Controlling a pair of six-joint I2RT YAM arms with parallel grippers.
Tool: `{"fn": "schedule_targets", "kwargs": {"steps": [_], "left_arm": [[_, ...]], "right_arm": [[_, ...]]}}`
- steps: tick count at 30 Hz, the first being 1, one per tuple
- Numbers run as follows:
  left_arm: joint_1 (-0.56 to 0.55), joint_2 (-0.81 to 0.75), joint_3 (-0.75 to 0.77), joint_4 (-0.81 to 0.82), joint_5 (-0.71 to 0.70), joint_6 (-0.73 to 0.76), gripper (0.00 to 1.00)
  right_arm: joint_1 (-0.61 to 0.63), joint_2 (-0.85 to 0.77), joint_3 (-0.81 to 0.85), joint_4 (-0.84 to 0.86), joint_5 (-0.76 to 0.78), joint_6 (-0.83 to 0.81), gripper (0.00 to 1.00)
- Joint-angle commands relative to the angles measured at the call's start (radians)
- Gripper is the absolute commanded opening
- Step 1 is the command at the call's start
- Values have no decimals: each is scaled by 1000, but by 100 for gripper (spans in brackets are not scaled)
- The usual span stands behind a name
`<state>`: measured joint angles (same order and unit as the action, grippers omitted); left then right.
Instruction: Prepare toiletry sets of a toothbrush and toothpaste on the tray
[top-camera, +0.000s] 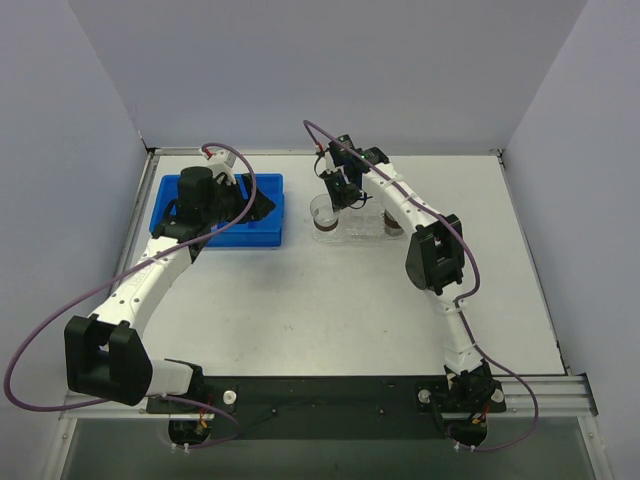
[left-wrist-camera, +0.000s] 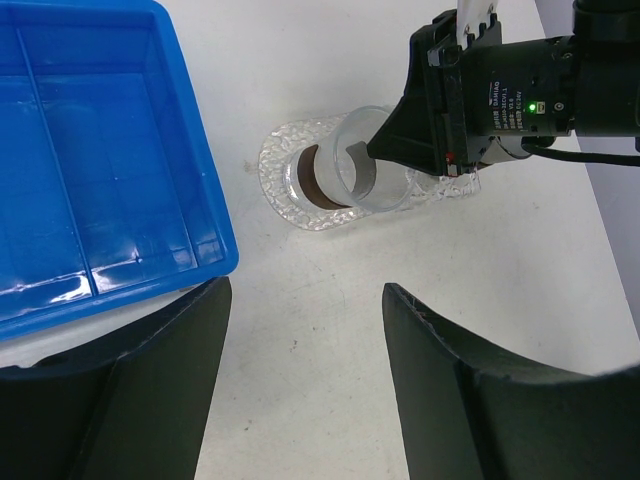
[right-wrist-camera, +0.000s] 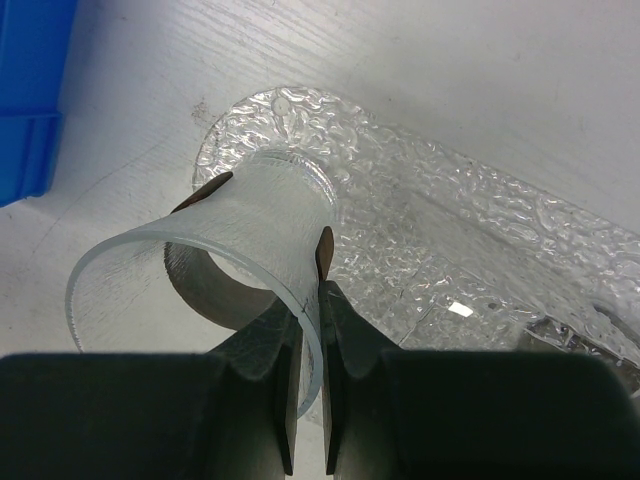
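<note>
The clear bumpy tray (right-wrist-camera: 450, 250) lies on the table right of the blue bin; it also shows in the top view (top-camera: 360, 233) and the left wrist view (left-wrist-camera: 285, 160). A clear plastic cup (right-wrist-camera: 260, 225) sits tilted on the tray's left end, over a brown ring (right-wrist-camera: 205, 192). My right gripper (right-wrist-camera: 310, 300) is shut on the cup's rim, one finger inside and one outside. My left gripper (left-wrist-camera: 305, 300) is open and empty, above the bin's right part. No toothbrush or toothpaste shows in any view.
The blue bin (left-wrist-camera: 100, 150) has divided compartments, and the ones that show hold nothing. It stands at the back left (top-camera: 265, 235). Another brown object (top-camera: 393, 226) sits at the tray's right end. Grey walls close the table's back and sides.
</note>
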<state>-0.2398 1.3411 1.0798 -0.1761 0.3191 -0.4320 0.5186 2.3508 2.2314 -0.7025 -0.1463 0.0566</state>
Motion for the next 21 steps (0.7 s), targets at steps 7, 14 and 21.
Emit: {"fn": "schedule_targets", "kwargs": {"steps": [7, 14, 21], "left_arm": [[10, -5, 31, 18, 15, 13, 72], [10, -5, 32, 20, 17, 13, 73], [13, -5, 35, 17, 17, 15, 73]], "right_arm": [[8, -21, 37, 14, 25, 14, 14], [8, -28, 37, 20, 30, 15, 24], [8, -35, 34, 28, 34, 17, 30]]}}
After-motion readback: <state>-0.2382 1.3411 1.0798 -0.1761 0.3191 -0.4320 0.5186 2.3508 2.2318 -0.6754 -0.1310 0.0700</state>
